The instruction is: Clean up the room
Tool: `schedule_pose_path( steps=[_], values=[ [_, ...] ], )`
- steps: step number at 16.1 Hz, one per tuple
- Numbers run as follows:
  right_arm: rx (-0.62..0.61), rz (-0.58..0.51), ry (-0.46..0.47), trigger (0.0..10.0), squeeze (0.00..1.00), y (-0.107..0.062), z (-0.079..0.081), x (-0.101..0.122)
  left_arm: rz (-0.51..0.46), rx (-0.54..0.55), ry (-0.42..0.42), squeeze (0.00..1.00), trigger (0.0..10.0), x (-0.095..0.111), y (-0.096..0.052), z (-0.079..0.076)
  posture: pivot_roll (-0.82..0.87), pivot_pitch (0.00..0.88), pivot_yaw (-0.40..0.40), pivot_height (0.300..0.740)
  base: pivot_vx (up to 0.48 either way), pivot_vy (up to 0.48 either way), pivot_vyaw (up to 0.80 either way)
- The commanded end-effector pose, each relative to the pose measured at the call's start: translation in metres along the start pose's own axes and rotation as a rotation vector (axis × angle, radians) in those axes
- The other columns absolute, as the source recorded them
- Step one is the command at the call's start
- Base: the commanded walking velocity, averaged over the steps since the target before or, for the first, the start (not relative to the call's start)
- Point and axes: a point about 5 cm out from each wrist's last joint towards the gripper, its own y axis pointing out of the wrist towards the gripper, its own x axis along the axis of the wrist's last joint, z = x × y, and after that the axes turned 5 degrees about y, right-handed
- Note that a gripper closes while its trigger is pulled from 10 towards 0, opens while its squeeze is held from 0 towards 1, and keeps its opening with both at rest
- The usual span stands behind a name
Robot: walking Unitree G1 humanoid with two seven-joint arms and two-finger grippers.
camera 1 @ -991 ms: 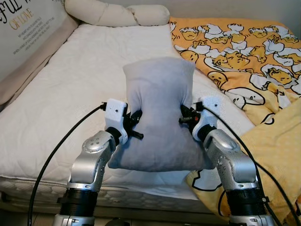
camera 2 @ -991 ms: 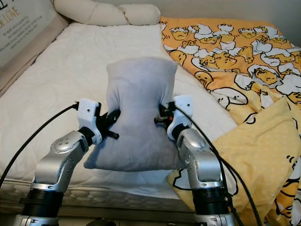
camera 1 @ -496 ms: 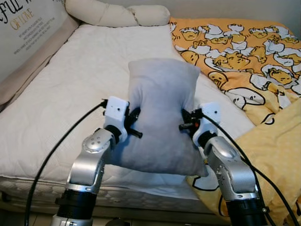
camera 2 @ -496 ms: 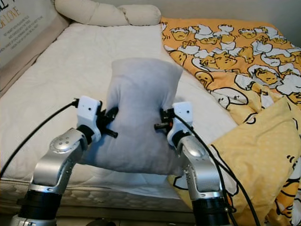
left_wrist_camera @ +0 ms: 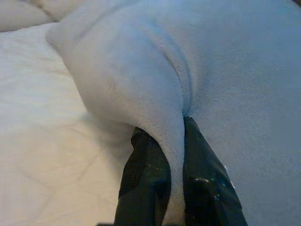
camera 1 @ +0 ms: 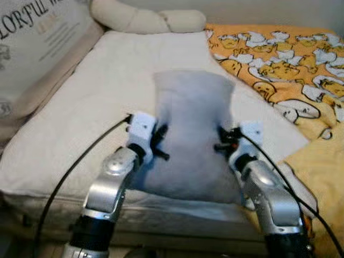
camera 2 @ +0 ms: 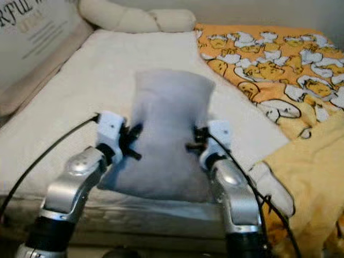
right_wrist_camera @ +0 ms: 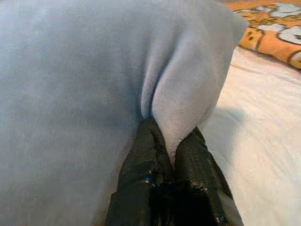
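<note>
Pillow: grey plush pillow (camera 1: 191, 134) stood on end over the near edge of the bed, pinched in at its waist from both sides.
Left end effector: left end effector (left_wrist_camera: 175, 160) was clenched on a fold of the pillow's left side; in the left wrist view the two black fingers (left_wrist_camera: 143, 179) had a ridge of grey fabric squeezed between them.
Right end effector: right end effector (right_wrist_camera: 170, 150) was clamped on a fold of the pillow's right side, its black fingers (right_wrist_camera: 146, 160) close together around the fabric.
Arms: both silver arms reached up from the bottom of the head views, a black cable (camera 1: 70, 172) running from the left wrist down toward the floor side.
Bed: white quilted mattress (camera 1: 97, 91) lay under and beyond the pillow.
Blanket: orange-yellow blanket with a cartoon print (camera 1: 279, 59) covered the right part of the bed and hung over its near right corner.
Bolster: long cream bolster (camera 1: 145, 19) lay across the far end of the mattress.
Cushion: pale cushion with printed lettering (camera 1: 37, 48) leaned along the bed's left side.
</note>
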Motion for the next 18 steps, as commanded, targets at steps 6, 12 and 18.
schedule_pose_path(
  steps=[6, 12, 18],
  values=[
    [0.036, -0.038, 0.012, 10.0, 0.00, 0.001, 0.007, 0.010, -0.019, 0.017, 0.023, 0.00, 10.0, 0.008, 0.001, 0.008, -0.08, 0.000, 0.026, 0.740, 0.000, 0.394, 0.00],
    [0.034, -0.041, 0.030, 10.0, 0.00, 0.005, 0.010, 0.009, -0.028, 0.011, 0.032, 0.00, 10.0, 0.014, 0.005, 0.014, -0.07, 0.000, 0.037, 0.740, 0.000, 0.388, 0.00],
    [0.025, -0.033, -0.005, 10.0, 0.00, 0.011, 0.008, 0.008, -0.034, 0.032, 0.024, 0.00, 10.0, 0.015, 0.005, 0.018, -0.06, 0.000, 0.034, 0.740, 0.000, 0.319, 0.00]
  ],
)
